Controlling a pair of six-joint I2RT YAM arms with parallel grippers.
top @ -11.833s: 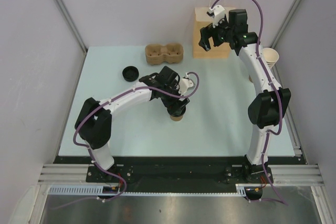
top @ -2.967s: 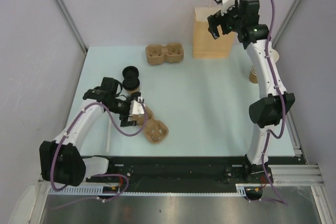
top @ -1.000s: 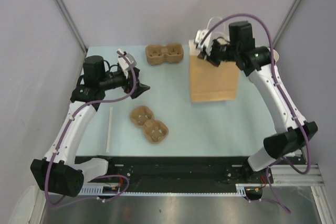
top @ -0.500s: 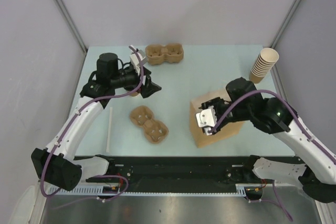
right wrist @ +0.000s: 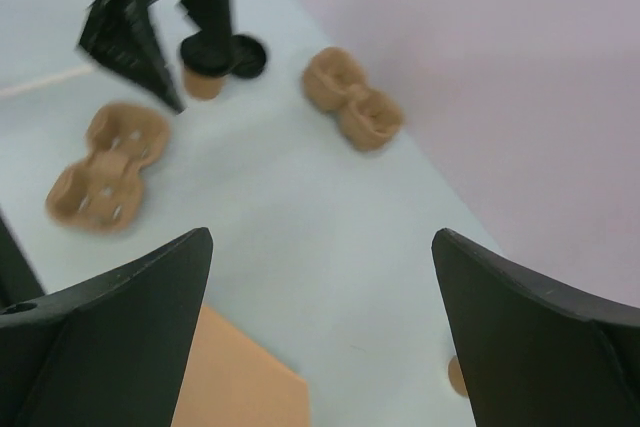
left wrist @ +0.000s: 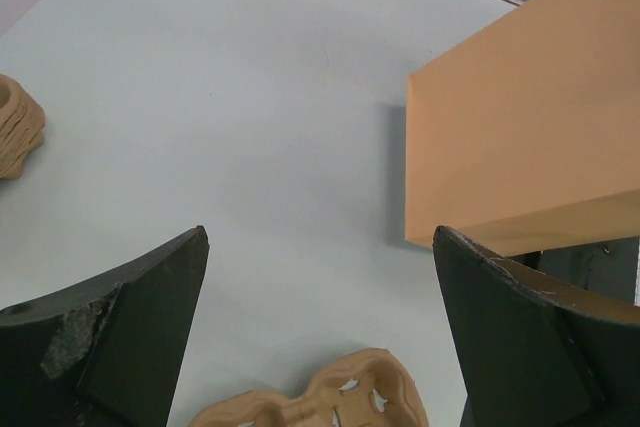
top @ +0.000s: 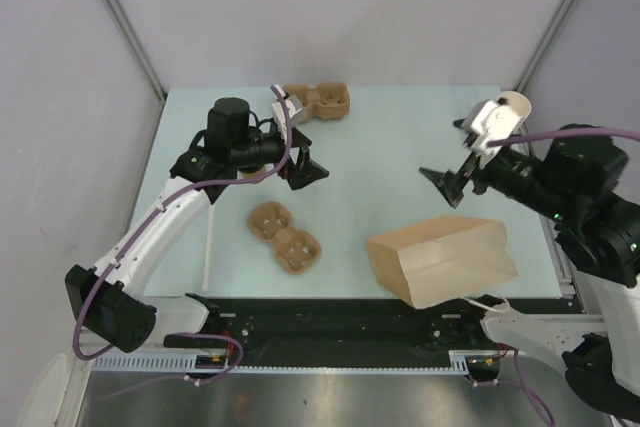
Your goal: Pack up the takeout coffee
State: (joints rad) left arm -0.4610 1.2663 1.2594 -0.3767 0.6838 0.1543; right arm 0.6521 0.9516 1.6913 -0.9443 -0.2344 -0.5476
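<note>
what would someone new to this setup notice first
The big tan paper bag lies tipped on its side at the front right of the pale table, and the right gripper hangs open in the air near it. The left gripper is open too, over the middle left of the table, close to a brown pulp two-cup tray.

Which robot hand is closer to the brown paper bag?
Right. The right gripper hovers just behind the bag; the left gripper is farther off, past the brown tray.
</note>
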